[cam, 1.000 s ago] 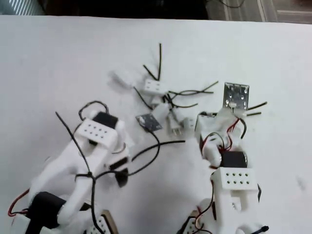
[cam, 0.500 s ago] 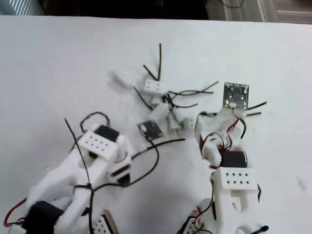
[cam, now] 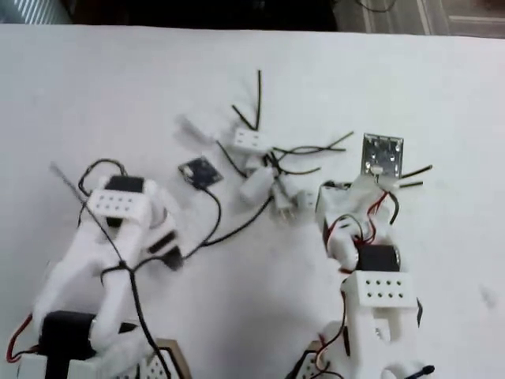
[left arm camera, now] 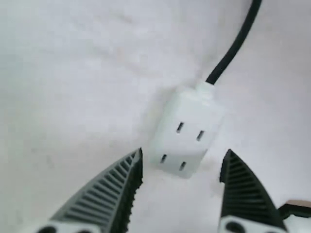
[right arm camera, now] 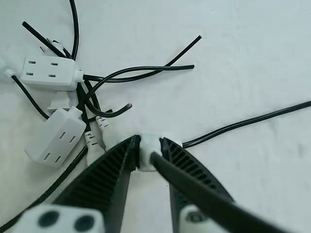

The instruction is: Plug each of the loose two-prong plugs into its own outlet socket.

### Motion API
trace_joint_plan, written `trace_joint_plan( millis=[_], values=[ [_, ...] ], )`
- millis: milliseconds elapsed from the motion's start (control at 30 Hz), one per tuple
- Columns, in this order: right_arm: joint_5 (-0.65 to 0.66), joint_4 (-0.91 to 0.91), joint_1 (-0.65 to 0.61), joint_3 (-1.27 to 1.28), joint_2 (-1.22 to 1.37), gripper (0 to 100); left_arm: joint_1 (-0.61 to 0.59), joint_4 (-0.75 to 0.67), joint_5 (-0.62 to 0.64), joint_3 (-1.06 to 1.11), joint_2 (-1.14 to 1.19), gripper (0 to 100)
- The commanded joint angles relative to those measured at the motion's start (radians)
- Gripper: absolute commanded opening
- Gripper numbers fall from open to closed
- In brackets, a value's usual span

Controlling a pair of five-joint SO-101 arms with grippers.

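Observation:
My left gripper (left arm camera: 181,158) is open, its two dark fingers standing on either side of the near end of a white outlet block (left arm camera: 187,138) with a black cord. From above, that gripper (cam: 170,253) sits at the left of the table with the cord (cam: 213,225) trailing off to the right. My right gripper (right arm camera: 149,141) is shut on a small white two-prong plug (right arm camera: 147,151) whose black cord (right arm camera: 243,127) runs off sideways. Two more white outlet blocks (right arm camera: 48,73) (right arm camera: 54,136) and two loose plugs (right arm camera: 95,138) lie just beyond it in a tangle of cords.
A small dark square piece (cam: 199,172) on a black cord lies between the left arm and the tangle (cam: 268,170). A shiny square plate (cam: 383,154) stands at the right arm's tip (cam: 377,175). The table's dark far edge (cam: 237,24) is well back.
The left arm has swung to the left and away from the front edge, and the black cord and dark square piece went left with it. The right arm has kept still.

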Motion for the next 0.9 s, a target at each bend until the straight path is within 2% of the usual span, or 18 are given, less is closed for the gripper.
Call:
trace_joint_plan(
  millis=[0, 133, 200, 300, 400, 533, 700, 867],
  values=[
    [0.002, -0.019, -0.005, -0.048, 0.004, 1.7, -0.025, 0.026, -0.015, -0.083, -0.007, 26],
    [0.002, -0.019, -0.005, -0.046, 0.004, 1.7, -0.039, 0.032, -0.017, -0.117, -0.013, 26],
    [0.002, -0.019, -0.007, -0.046, 0.004, 1.7, -0.025, 0.080, -0.035, -0.121, -0.015, 26],
    [0.002, -0.019, -0.008, -0.046, 0.004, 1.7, 0.027, 0.147, -0.158, -0.110, -0.015, 26],
    [0.002, -0.019, -0.008, -0.046, 0.004, 1.7, 0.044, 0.158, -0.242, -0.104, -0.008, 26],
    [0.002, -0.019, -0.007, -0.046, 0.004, 1.7, 0.047, 0.068, -0.273, -0.043, -0.008, 30],
    [0.002, -0.019, -0.008, -0.046, 0.004, 1.7, 0.041, -0.143, -0.272, 0.095, -0.007, 33],
    [0.002, -0.019, -0.008, -0.046, 0.004, 1.7, 0.028, -0.256, -0.141, 0.107, -0.005, 33]
  ],
)
